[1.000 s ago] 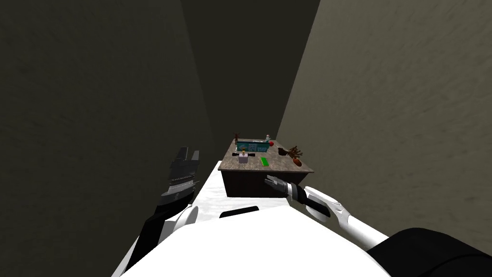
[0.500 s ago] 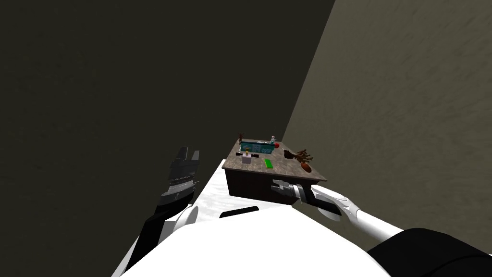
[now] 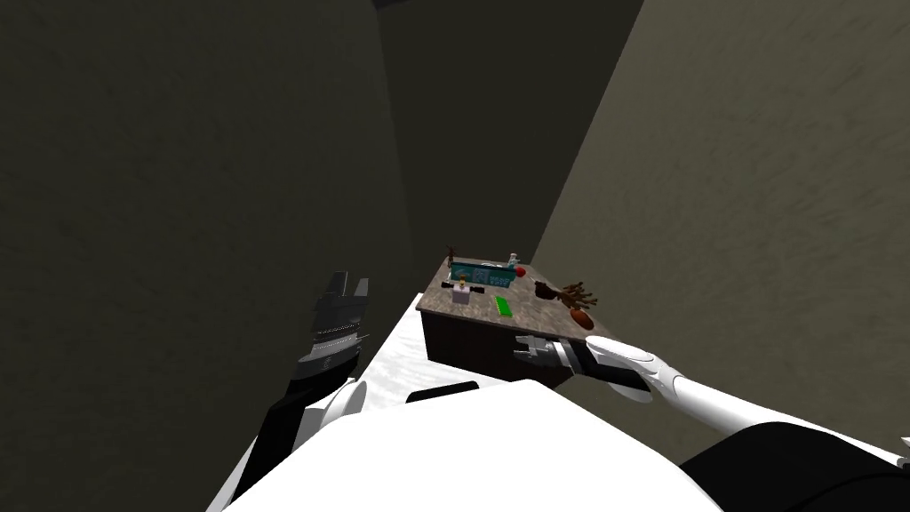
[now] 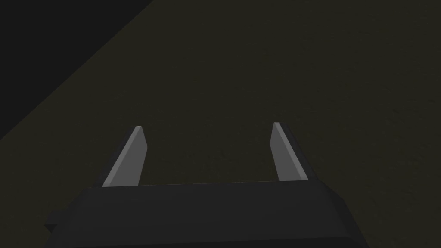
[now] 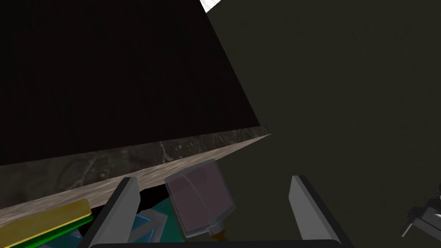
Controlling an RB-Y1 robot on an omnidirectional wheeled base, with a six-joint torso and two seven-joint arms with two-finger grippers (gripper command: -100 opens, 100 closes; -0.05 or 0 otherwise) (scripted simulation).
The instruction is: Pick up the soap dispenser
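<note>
The soap dispenser (image 3: 460,292) is a small pale block with a yellow top, standing on the left part of a stone-topped cabinet (image 3: 533,316). In the right wrist view the dispenser (image 5: 200,198) looks translucent pinkish with an amber nozzle, framed between the fingers but some way beyond them. My right gripper (image 3: 524,348) (image 5: 213,180) is open, low in front of the cabinet's near edge, short of the dispenser. My left gripper (image 3: 347,285) (image 4: 206,127) is raised at my left side, open and holding nothing.
On the top also lie a green bar (image 3: 504,306) (image 5: 43,221), a teal box (image 3: 482,273), a red ball (image 3: 520,270), a brown twiggy object (image 3: 569,293) and a brown oval (image 3: 580,318). Dim walls stand close on both sides. Pale floor (image 3: 391,356) leads up to the cabinet.
The whole head view has swung, so the cabinet now sits further right: my own turn. My right arm has swung to the right, its gripper now further right and slightly lower in the head view. The left arm is unmoved.
</note>
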